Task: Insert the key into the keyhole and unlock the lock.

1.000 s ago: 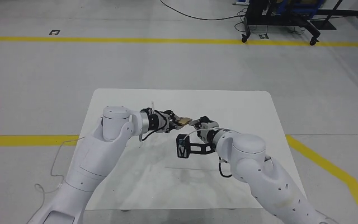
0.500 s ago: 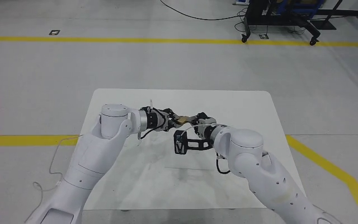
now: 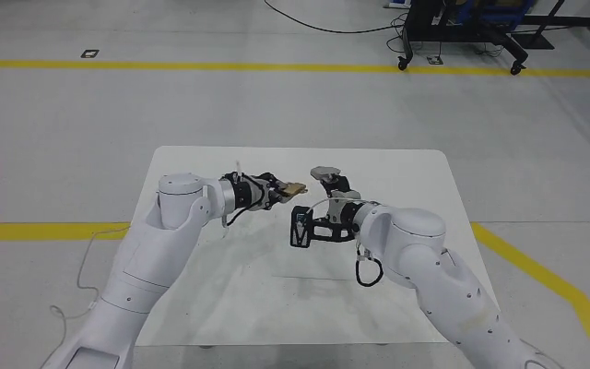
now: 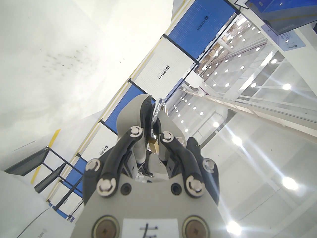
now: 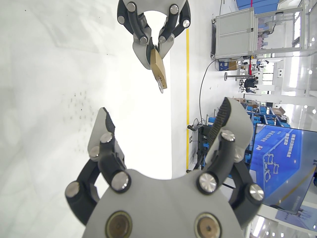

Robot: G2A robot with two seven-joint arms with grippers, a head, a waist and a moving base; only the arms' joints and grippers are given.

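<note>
Clearly, the left pincer clamps the brass lock by its top above the surface, key seated in it; the right pincer gapes wide open. Key looks small, stiff, slick: pinch its flat bow.

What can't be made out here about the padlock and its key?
Locked or unlocked: in the right wrist view the left end effector covers the top of the padlock.
How far the key is turned: only a small silver stub shows at the padlock's base, too small to read.
Top view: the padlock is tiny, and the key cannot be told apart from it.
</note>
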